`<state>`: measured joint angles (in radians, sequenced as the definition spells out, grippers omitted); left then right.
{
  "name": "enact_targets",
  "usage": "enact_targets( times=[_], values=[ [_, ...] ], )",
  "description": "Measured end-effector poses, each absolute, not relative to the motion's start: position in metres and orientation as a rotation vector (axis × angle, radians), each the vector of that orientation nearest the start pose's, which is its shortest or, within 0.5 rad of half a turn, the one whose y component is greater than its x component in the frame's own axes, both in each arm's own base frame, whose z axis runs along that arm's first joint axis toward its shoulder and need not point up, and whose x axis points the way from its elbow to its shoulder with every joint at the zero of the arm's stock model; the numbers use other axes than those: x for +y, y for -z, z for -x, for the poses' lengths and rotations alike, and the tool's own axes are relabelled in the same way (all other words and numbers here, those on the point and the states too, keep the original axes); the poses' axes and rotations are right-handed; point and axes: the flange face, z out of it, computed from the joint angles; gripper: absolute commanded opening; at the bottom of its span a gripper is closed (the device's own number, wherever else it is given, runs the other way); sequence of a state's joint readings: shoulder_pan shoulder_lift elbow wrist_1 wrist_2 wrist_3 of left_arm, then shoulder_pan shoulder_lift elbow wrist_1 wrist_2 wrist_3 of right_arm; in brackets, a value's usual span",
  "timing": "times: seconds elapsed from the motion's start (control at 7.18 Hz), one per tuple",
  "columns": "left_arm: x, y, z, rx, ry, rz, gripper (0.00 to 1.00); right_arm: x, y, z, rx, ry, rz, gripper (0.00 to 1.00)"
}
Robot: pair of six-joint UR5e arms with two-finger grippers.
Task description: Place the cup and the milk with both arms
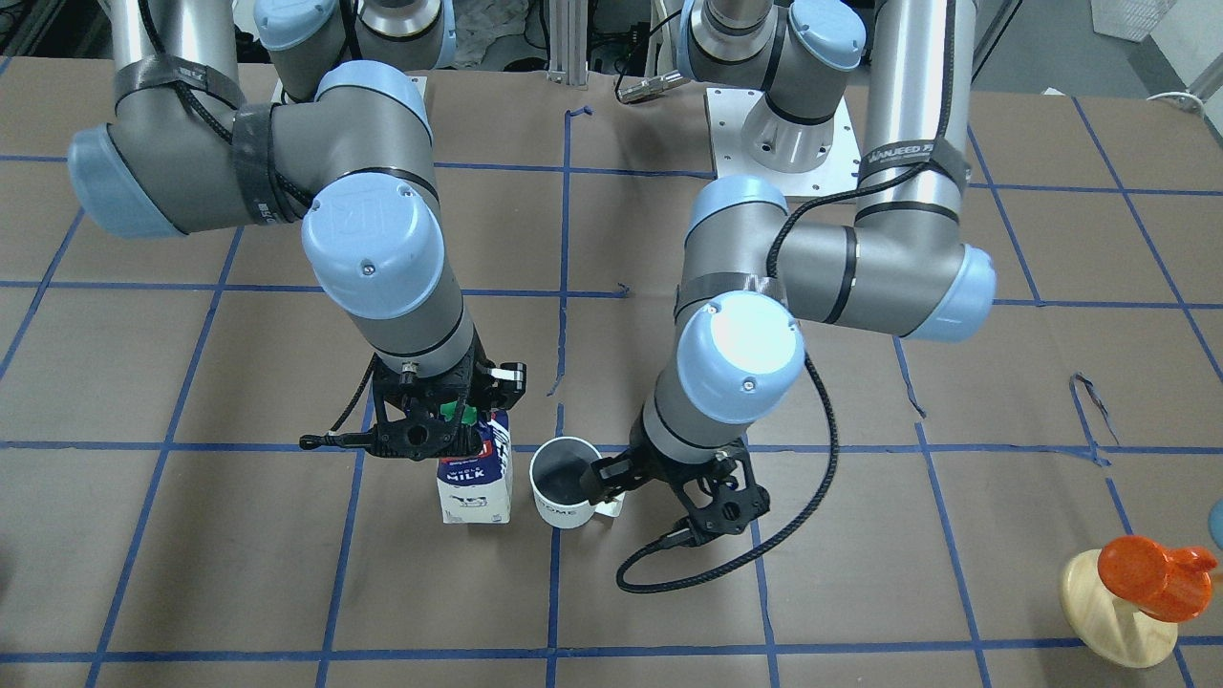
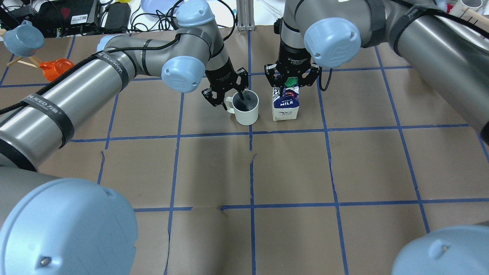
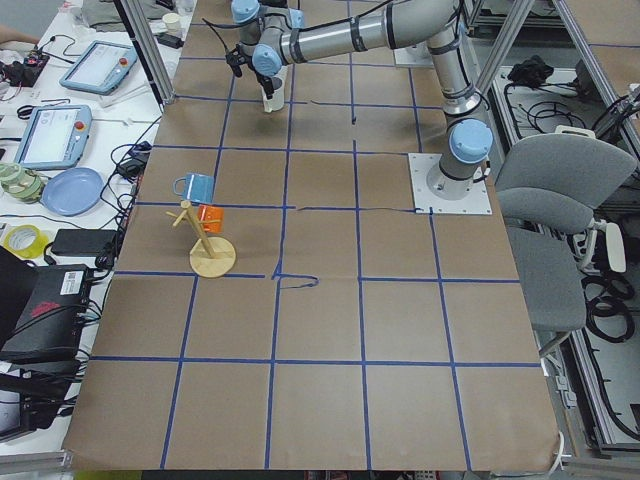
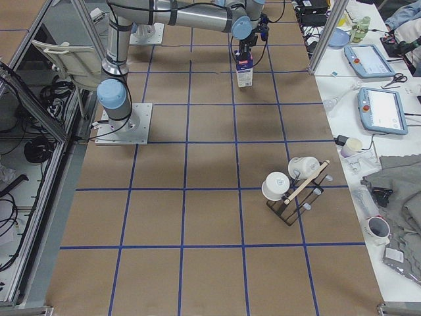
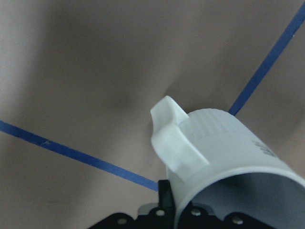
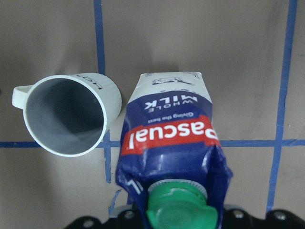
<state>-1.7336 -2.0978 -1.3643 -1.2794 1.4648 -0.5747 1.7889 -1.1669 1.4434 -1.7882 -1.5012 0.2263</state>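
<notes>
The white cup (image 1: 559, 499) with its dark grey inside stands on the brown table next to the milk carton (image 1: 475, 478). My left gripper (image 1: 611, 483) is at the cup's rim on the handle side. One finger reaches into the cup (image 2: 246, 112) and the other is outside, with the gripper opening. The left wrist view shows the cup (image 5: 228, 143) and its handle very close. My right gripper (image 1: 459, 420) is over the top of the upright milk (image 2: 285, 105), shut on it around the green cap. The right wrist view shows the milk (image 6: 167, 133) with the cup (image 6: 66, 114) beside it.
An orange object on a wooden stand (image 1: 1147, 578) is near the table's edge on my left. A light-blue cup (image 2: 23, 38) hangs on that stand. A rack with white cups (image 4: 289, 184) is on my right. Blue tape lines grid the brown table (image 2: 290, 168).
</notes>
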Motion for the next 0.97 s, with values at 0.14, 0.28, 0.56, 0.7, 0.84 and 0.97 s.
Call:
enact_targets(
  times=[0.14,0.28,0.56,0.7,0.84,0.97],
  values=[
    [-0.656,-0.328,0.223,3.153,-0.077,0.597,1.00,-0.593,-0.339,-0.277,3.080,-0.109,-0.024,0.70],
    [-0.655,-0.350,0.199,3.135,-0.059,0.540,1.00,-0.593,-0.337,-0.278,3.081,-0.108,-0.037,1.00],
    [-0.642,-0.394,0.167,3.053,0.019,0.452,1.00,-0.593,-0.336,-0.276,3.094,-0.103,-0.037,1.00],
    [-0.631,-0.416,0.161,3.041,0.043,0.443,1.00,-0.593,-0.342,-0.274,3.096,-0.086,-0.037,1.00],
    [-0.622,-0.436,0.159,3.077,0.069,0.448,1.00,-0.589,-0.363,-0.270,3.094,-0.040,-0.038,1.00],
    [-0.615,-0.452,0.154,3.127,0.092,0.461,1.00,-0.580,-0.395,-0.259,3.099,0.031,-0.046,1.00]
  ],
)
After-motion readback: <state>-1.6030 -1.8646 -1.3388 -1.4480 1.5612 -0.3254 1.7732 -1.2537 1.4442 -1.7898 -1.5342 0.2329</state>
